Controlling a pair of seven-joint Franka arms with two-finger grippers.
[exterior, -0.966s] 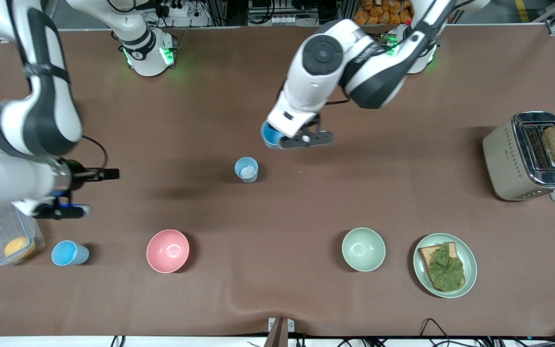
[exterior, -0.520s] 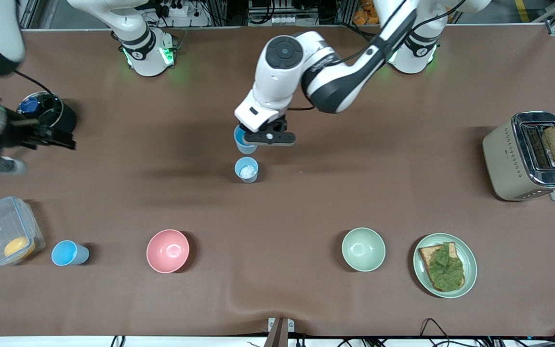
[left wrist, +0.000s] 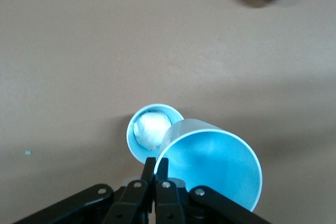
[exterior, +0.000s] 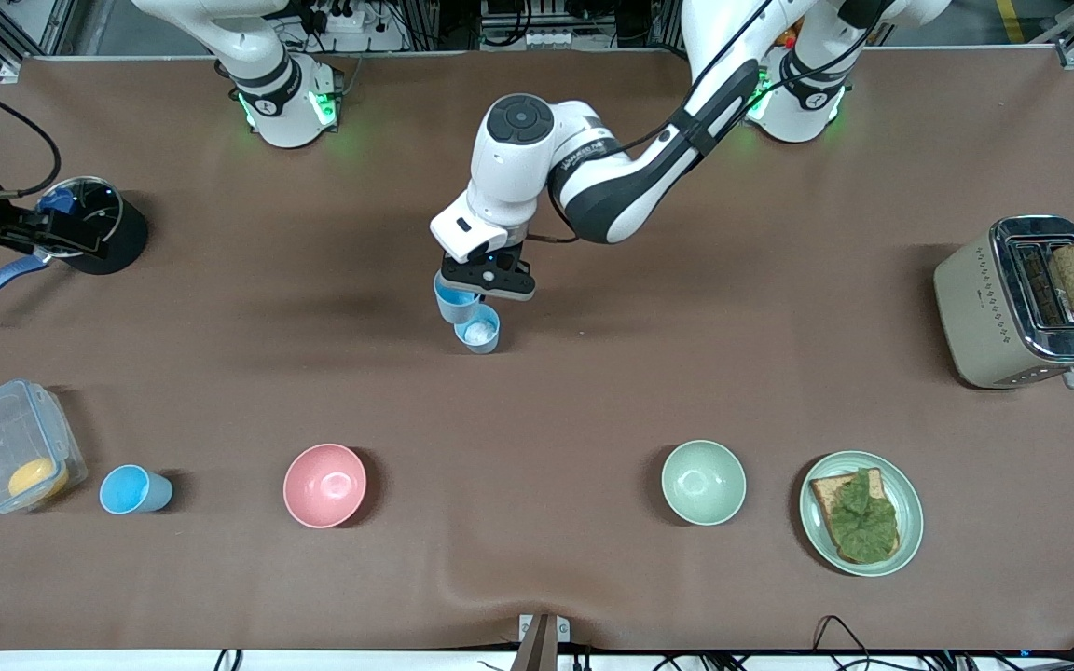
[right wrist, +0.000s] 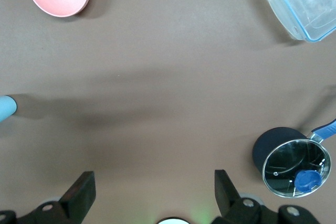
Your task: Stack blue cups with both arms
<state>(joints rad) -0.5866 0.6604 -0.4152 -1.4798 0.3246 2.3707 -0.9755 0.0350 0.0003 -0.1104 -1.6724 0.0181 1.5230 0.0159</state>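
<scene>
The left gripper [exterior: 486, 280] is hanging over the table's middle, its fingers clamped together on the rim of a blue cup [left wrist: 215, 163]. That held cup is overlapping the edge of the paler cup [exterior: 480, 330], which is standing upright on the brown table [exterior: 593, 391] with something whitish inside. In the left wrist view the 2 rims are crossing, not lined up.

The right gripper [right wrist: 152, 192] is waiting with its fingers spread wide and holding nothing, above the right arm's end of the table near a black pot [exterior: 94, 224].

A 3rd blue cup [exterior: 131, 490] is sitting between a clear container [exterior: 10, 457] and the pink bowl [exterior: 324, 485], nearer the front camera. Bare cloth is lying all around the paler cup.
</scene>
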